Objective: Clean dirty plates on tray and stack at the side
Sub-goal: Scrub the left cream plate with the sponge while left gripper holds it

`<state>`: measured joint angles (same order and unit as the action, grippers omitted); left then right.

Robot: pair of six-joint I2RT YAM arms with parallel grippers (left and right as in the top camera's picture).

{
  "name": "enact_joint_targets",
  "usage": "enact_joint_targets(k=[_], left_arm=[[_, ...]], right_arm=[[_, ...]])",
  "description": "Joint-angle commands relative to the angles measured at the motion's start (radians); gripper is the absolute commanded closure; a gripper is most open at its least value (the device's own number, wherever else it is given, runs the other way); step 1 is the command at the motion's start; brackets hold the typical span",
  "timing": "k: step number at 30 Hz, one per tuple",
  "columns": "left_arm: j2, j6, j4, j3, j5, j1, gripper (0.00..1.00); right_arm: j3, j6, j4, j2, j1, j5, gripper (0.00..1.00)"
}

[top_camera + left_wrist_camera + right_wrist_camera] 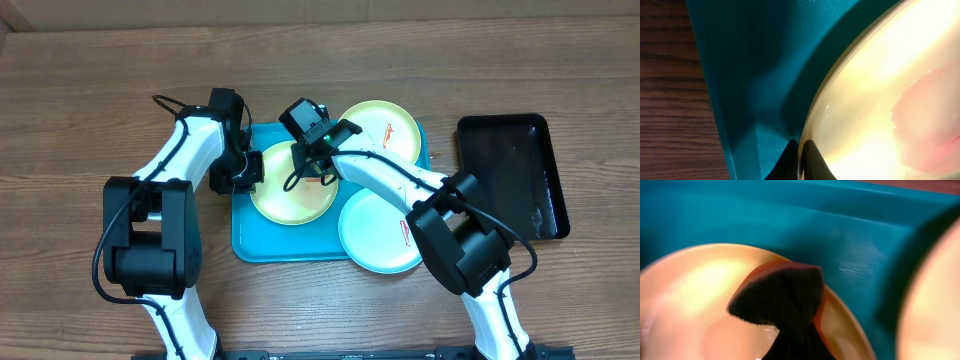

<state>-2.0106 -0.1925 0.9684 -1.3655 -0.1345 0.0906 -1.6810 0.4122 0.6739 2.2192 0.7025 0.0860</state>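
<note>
Glossy black rectangular tray (512, 175) flat on the brown wood-grain table (80, 90), toward its right side.

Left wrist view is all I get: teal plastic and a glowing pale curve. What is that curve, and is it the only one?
Observer: It is the rim of a yellow-green plate lying on the teal tray. The overhead view shows two more plates there: another yellow-green one and a light blue one.
Operator: Is the other arm doing anything?
Observer: Yes. The right gripper is over that same plate, holding a dark fuzzy-edged pad low over it.
Operator: Is anything beside the tray?
Observer: A glossy black tray sits on the table, on the robot's right of the teal one.
</note>
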Motion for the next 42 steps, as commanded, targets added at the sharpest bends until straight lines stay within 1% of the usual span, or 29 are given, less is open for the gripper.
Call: enact_joint_targets(k=[1, 2, 4, 9, 12, 14, 15, 16, 18, 21, 24, 26, 29, 33, 35, 38, 40, 42], left_arm=[[-0.014, -0.005, 0.006, 0.009, 0.041, -0.007, 0.96], [-0.014, -0.005, 0.005, 0.009, 0.041, -0.007, 0.96], [-0.014, -0.005, 0.003, 0.009, 0.041, -0.007, 0.96], [-0.014, -0.006, -0.002, 0.009, 0.041, -0.007, 0.96], [-0.014, -0.005, -0.002, 0.009, 0.041, -0.007, 0.96], [-0.014, -0.005, -0.003, 0.009, 0.041, -0.007, 0.96], [-0.014, -0.005, -0.005, 0.009, 0.041, -0.007, 0.96], [-0.014, -0.005, -0.006, 0.009, 0.041, -0.007, 0.96], [-0.014, -0.005, -0.006, 0.009, 0.041, -0.007, 0.96], [-0.014, -0.005, -0.006, 0.009, 0.041, -0.007, 0.96], [-0.014, -0.006, -0.010, 0.009, 0.040, -0.007, 0.96], [-0.014, -0.006, -0.013, 0.009, 0.040, -0.007, 0.96], [-0.014, -0.005, -0.013, 0.009, 0.041, -0.007, 0.96], [-0.014, -0.005, -0.017, 0.009, 0.041, -0.007, 0.96], [-0.014, -0.005, -0.019, 0.009, 0.041, -0.007, 0.96], [-0.014, -0.005, -0.026, 0.009, 0.041, -0.007, 0.96], [-0.014, -0.005, -0.030, 0.009, 0.041, -0.007, 0.96], [-0.014, -0.005, -0.032, 0.009, 0.041, -0.007, 0.96]], right_arm=[[-0.004, -0.024, -0.060, 0.014, -0.004, -0.263, 0.96], [-0.007, -0.022, -0.068, 0.014, -0.006, -0.316, 0.96], [-0.014, -0.008, -0.054, 0.014, -0.010, -0.343, 0.96], [-0.014, 0.006, 0.095, 0.014, -0.011, -0.287, 0.96], [-0.014, 0.006, 0.169, 0.014, -0.011, -0.195, 0.96], [-0.014, 0.006, 0.197, 0.014, -0.011, -0.095, 0.96], [-0.014, 0.006, 0.200, 0.014, -0.011, 0.001, 0.96], [-0.014, 0.006, 0.191, 0.014, -0.011, 0.057, 0.96], [-0.014, -0.005, 0.156, 0.014, -0.011, 0.101, 0.96], [-0.014, -0.018, 0.088, 0.015, -0.011, 0.032, 0.96], [0.000, -0.011, -0.010, 0.026, -0.004, -0.166, 0.96], [0.003, 0.019, -0.027, 0.043, 0.003, -0.245, 0.96], [0.005, 0.026, -0.001, 0.064, 0.012, -0.354, 0.96], [0.003, 0.025, 0.117, 0.061, 0.006, -0.348, 0.96], [-0.003, 0.024, 0.169, 0.053, 0.002, -0.293, 0.96], [-0.034, -0.015, 0.246, 0.034, 0.002, -0.144, 0.96], [-0.068, -0.021, 0.298, 0.021, 0.005, -0.024, 0.96], [-0.117, -0.021, 0.346, 0.014, 0.007, 0.056, 0.96]])
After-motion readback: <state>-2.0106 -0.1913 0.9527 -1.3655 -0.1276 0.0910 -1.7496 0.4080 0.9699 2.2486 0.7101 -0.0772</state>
